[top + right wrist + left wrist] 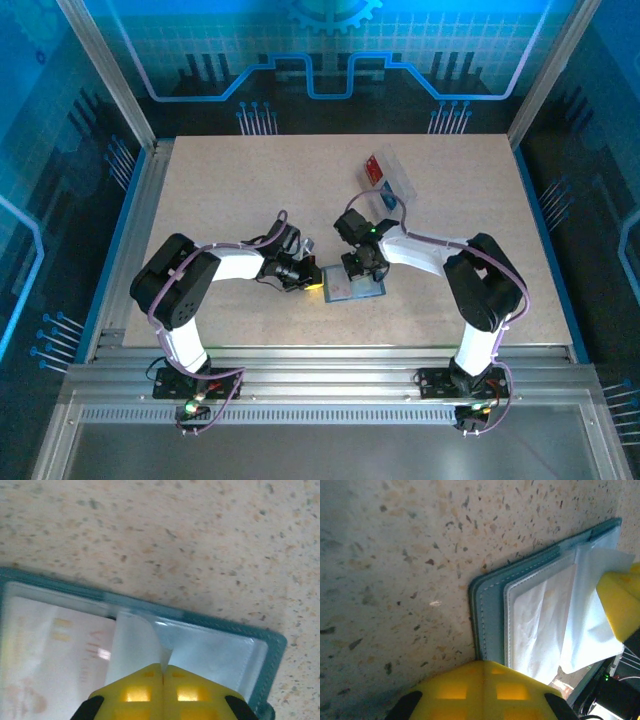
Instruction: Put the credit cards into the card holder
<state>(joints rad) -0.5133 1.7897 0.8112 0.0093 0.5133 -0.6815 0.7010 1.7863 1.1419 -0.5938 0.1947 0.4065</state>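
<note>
The teal card holder [352, 289] lies open on the table between the arms, its clear inner pockets facing up. My right gripper [358, 270] is above it, shut on one clear pocket sleeve [135, 645] and lifting it off the card holder [267, 647]; the pinch shows at the gripper [163, 666]. My left gripper [311, 279] is shut, its joined yellow tip [482, 664] resting at the card holder's [490, 610] left edge with nothing between the fingers. The red card [374, 168] lies on a clear tray at the back. The blue card [386, 200] shows at the tray's near end.
The clear plastic tray [397, 177] sits behind the right arm's wrist, right of the table's middle. In the left wrist view, the right gripper's yellow finger [620, 605] holds the sleeve up at the right edge. Bare speckled tabletop [230, 190] spreads left and behind.
</note>
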